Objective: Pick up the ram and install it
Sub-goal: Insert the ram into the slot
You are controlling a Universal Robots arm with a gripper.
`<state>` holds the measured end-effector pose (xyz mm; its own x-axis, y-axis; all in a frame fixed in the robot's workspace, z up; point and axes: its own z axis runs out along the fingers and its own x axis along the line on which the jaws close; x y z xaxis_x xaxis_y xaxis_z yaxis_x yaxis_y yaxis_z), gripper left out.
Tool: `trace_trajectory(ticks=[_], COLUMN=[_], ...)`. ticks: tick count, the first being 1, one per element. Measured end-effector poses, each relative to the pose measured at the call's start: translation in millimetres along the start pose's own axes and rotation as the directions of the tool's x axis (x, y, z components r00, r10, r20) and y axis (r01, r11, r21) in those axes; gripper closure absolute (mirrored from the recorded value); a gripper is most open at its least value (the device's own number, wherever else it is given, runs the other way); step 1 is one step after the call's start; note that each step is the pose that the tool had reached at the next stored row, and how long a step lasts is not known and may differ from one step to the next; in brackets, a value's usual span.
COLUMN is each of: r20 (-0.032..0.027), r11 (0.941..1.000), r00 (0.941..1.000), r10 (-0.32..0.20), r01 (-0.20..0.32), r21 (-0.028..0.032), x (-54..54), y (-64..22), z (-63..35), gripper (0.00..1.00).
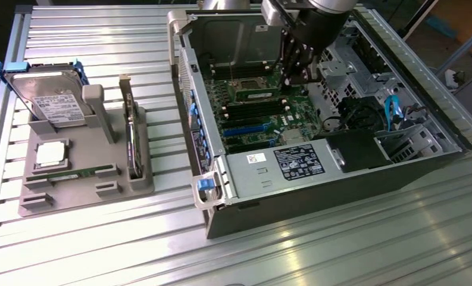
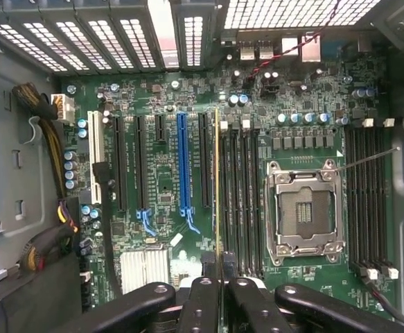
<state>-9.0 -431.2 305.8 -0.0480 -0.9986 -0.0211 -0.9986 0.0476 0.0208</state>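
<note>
the ram (image 2: pixel 218 194) shows edge-on as a thin yellow-green line. the closed jaws pinch it at one end, their dark fingers (image 2: pixel 203 302) pressing it from both sides. it hangs inside the open computer case (image 1: pixel 315 199), above the green motherboard (image 2: pixel 163 180). it is lined up with the outermost of the black memory slots (image 2: pixel 240 201), which lie just beside the empty processor socket (image 2: pixel 304 211). on its other side run the long expansion slots, one of them blue (image 2: pixel 181 163). whether its lower edge touches the slot cannot be told.

in the exterior view the arm (image 1: pixel 319 24) reaches down into the case from above, over the board near the socket. well apart from the case, toward the exterior view's left, a grey holder (image 1: pixel 85 196) sits on the ribbed metal worktop (image 1: pixel 339 250). in it a second green stick (image 1: pixel 71 173) lies flat in a groove, with a square silver chip (image 1: pixel 52 153) just behind it. a hard drive (image 1: pixel 49 101) leans upright at the far end, and a dark card (image 1: pixel 130 140) stands on edge along the side nearer the case.
</note>
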Motion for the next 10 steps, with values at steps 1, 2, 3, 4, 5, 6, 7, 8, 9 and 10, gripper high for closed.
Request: trace_trajectory(ticks=[1, 2, 3, 4, 5, 6, 7, 8, 9, 10], r20=[-0.0001, 0.0001, 0.0001, 0.0000, 0.0001, 0.0000, 0.0001, 0.0001, -0.0002, -0.0003], r11=[1.0000, 1.0000, 1.0000, 1.0000, 1.0000, 1.0000, 1.0000, 1.0000, 1.0000, 1.0000], r00=[1.0000, 1.0000, 1.0000, 1.0000, 1.0000, 1.0000, 1.0000, 1.0000, 1.0000, 1.0000], r10=[0.000, 0.000, 0.000, 0.000, 0.000, 0.000, 0.000, 0.000, 0.000, 0.000], r01=[0.000, 0.000, 0.000, 0.000, 0.000, 0.000, 0.000, 0.000, 0.000, 0.000], r21=[-0.0001, 0.0000, 0.0000, 0.0000, 0.0000, 0.0000, 0.0000, 0.0000, -0.0001, -0.0001], x=[0.0, 0.1, 0.1, 0.1, 0.2, 0.2, 0.3, 0.3, 0.3, 0.3], y=[-0.1, -0.1, -0.1, -0.2, -0.2, -0.3, -0.3, -0.3, -0.4, -0.3], z=[1.6, 3.3, 4.9, 6.4, 8.5, 10.5, 11.9, 12.5, 12.6, 12.7], gripper=[0.88, 0.88, 0.88, 0.88, 0.88, 0.88, 0.88, 0.88, 0.88, 0.88])
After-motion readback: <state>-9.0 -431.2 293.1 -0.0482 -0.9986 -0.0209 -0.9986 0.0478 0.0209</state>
